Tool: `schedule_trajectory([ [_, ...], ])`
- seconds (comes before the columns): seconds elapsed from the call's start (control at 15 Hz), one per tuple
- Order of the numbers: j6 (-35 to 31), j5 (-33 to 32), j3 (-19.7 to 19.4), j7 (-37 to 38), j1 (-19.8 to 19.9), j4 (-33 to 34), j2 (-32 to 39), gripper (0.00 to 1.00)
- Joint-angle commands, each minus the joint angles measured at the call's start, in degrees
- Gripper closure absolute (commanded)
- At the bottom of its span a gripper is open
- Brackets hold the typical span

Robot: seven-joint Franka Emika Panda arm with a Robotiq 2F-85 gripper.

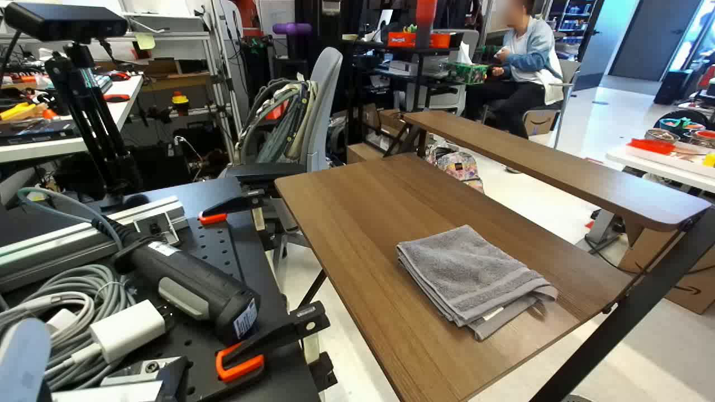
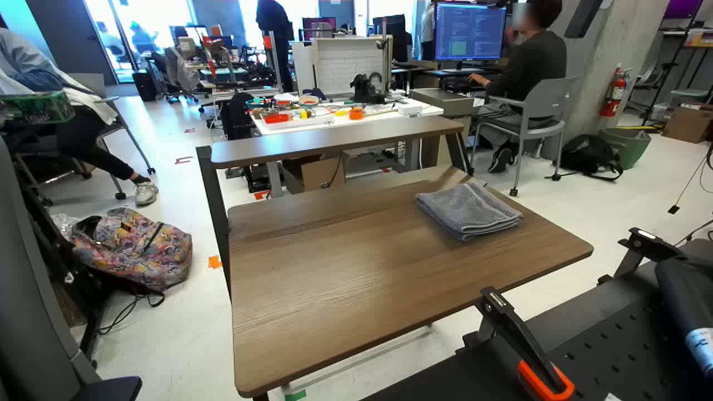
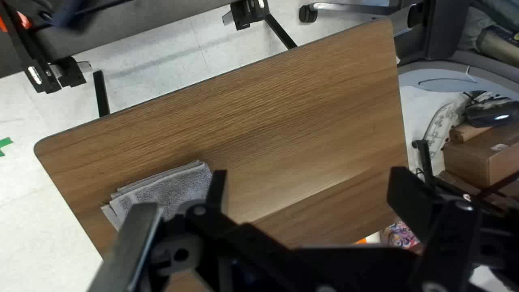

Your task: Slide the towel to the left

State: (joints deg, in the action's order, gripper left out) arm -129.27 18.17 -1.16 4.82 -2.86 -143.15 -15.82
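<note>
A grey folded towel [image 1: 472, 271] lies flat on a brown wooden table [image 1: 357, 218]. In an exterior view the towel [image 2: 465, 209] is near the right end of the table [image 2: 334, 289], close to the raised shelf. In the wrist view the towel [image 3: 174, 188] is at the lower left of the table [image 3: 275, 109], partly hidden behind a gripper finger. My gripper [image 3: 309, 174] shows only in the wrist view. Its fingers are wide apart with nothing between them. It appears to be above the table, with the towel off to the side of the left finger.
A raised wooden shelf [image 1: 547, 162] runs along one long edge of the table, also in an exterior view [image 2: 340, 142]. A black workbench with orange-tipped clamps [image 1: 240, 363], a scanner-like tool [image 1: 190, 285] and cables stands beside the table. A grey chair [image 1: 321, 111] is near the table's end.
</note>
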Motion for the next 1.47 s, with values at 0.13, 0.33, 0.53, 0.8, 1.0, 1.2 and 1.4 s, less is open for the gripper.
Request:
schedule_trajectory([
  [0.13, 0.2, 0.1, 0.4, -0.1, 0.4, 0.1, 0.0, 0.0],
  [0.33, 0.2, 0.1, 0.4, -0.1, 0.4, 0.1, 0.0, 0.0],
  [0.53, 0.2, 0.1, 0.4, -0.1, 0.4, 0.1, 0.0, 0.0],
  [0.8, 0.2, 0.1, 0.4, -0.1, 0.4, 0.1, 0.0, 0.0],
  [1.0, -0.8, 1.0, 0.3, 0.1, 0.3, 0.3, 0.3, 0.0],
  [1.2, -6.5, 1.9, 0.4, 2.3, 0.7, 2.6, 4.6, 0.0],
  [1.4, -14.3, 1.0, 0.7, 6.5, 1.2, 6.6, 13.0, 0.0],
])
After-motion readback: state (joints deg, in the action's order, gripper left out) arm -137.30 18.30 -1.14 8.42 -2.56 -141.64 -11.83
